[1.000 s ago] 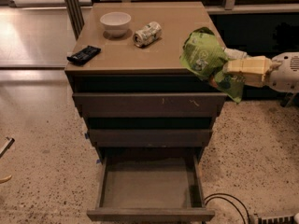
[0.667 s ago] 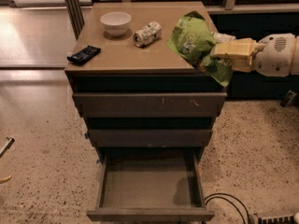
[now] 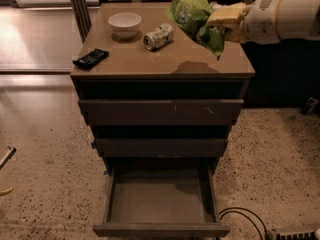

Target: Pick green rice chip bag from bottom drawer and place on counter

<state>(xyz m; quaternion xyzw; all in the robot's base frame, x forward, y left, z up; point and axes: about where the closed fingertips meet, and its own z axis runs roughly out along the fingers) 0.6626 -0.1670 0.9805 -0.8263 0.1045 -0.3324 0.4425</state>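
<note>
The green rice chip bag [image 3: 192, 15] is crumpled and held in the air above the right rear part of the counter [image 3: 150, 59]. My gripper [image 3: 216, 21] reaches in from the right on a white arm and is shut on the bag's right side with yellowish fingers [image 3: 225, 15]. The bag casts a shadow on the counter below it. The bottom drawer [image 3: 160, 199] stands pulled open and shows a bare inside.
On the counter stand a white bowl [image 3: 124, 23], a crushed whitish can [image 3: 158, 36] and a flat black packet [image 3: 90, 58]. Two shut drawers [image 3: 160, 111] sit above the open one. A black cable [image 3: 245, 219] lies on the speckled floor at lower right.
My gripper has carried the bag up and to the left, from beside the cabinet's right edge to over the counter's right rear part.
</note>
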